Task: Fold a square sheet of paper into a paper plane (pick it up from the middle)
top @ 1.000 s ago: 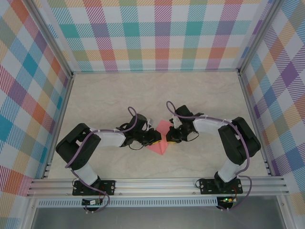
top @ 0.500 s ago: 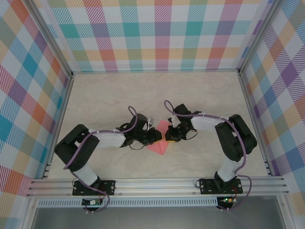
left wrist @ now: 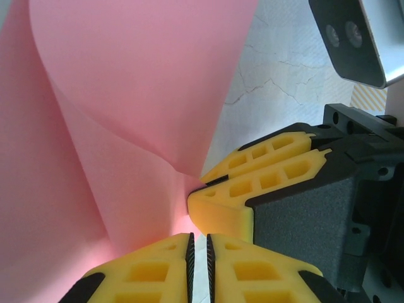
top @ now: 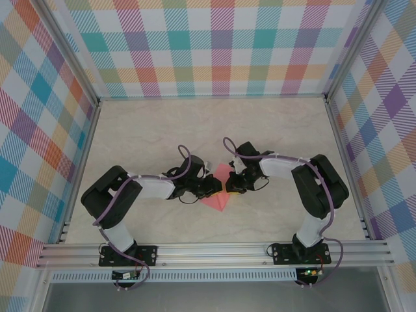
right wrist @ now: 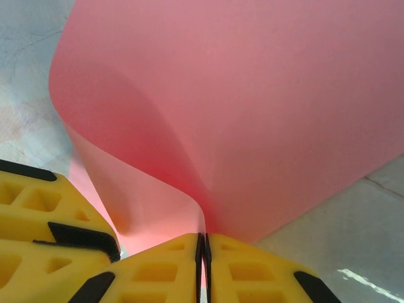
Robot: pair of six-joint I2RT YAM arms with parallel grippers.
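A: Where's the square sheet of paper (right wrist: 252, 95)?
B: Rt at the tips of the right fingers (right wrist: 252, 268); they're closed on a pinch of it, small gap btwn pads; the rest curls up & away ahead of them in a loose cone; its pointed end seems to lie on the bench (top: 149, 130), on the near side of both tips.
A: And the left fingers (left wrist: 151, 268)?
B: Just beside the right ones, almost tip to tip; all but closed, thin slit showing; can't tell if paper's in it.
A: How'll it handle?
B: Prob v. light, thin, floppy; sags wherever unsupported; creases for good, likely tears if two pinches pull apart. Best hold, I'd say: mid-sheet by the fold line, close beside the right fingers, light squeeze.
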